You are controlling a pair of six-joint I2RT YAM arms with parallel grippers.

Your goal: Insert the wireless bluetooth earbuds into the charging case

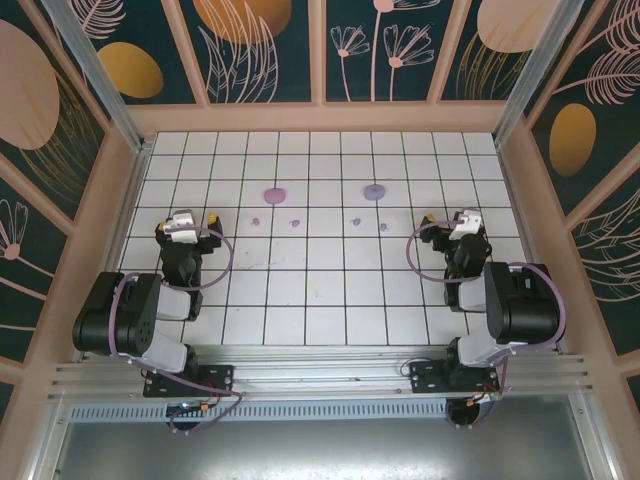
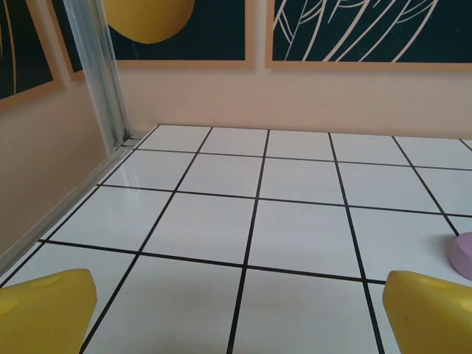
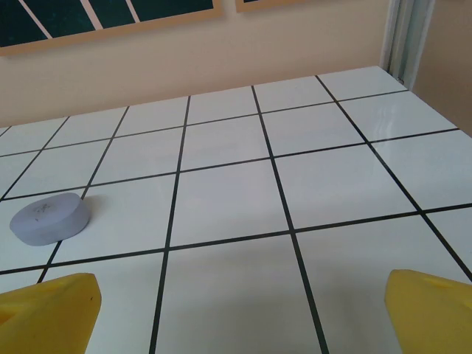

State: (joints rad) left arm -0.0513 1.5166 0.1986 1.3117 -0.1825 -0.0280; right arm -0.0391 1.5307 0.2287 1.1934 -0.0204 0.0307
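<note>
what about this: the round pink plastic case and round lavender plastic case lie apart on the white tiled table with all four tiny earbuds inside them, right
Not inside. The top external view shows two tiny pink earbuds loose on the white tiled table near the round pink plastic case, and two lavender earbuds near the round lavender plastic case. The rest holds.

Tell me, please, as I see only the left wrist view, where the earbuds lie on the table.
Observer: Two pink buds lie just on the near side of the pink case, one to each side of it.
Operator: And the lavender ones?
Observer: Two lavender buds lie likewise before the lavender case, right of the pink set.
Operator: Is the right hand free?
Observer: Yes, the right hand is open and empty.
</note>
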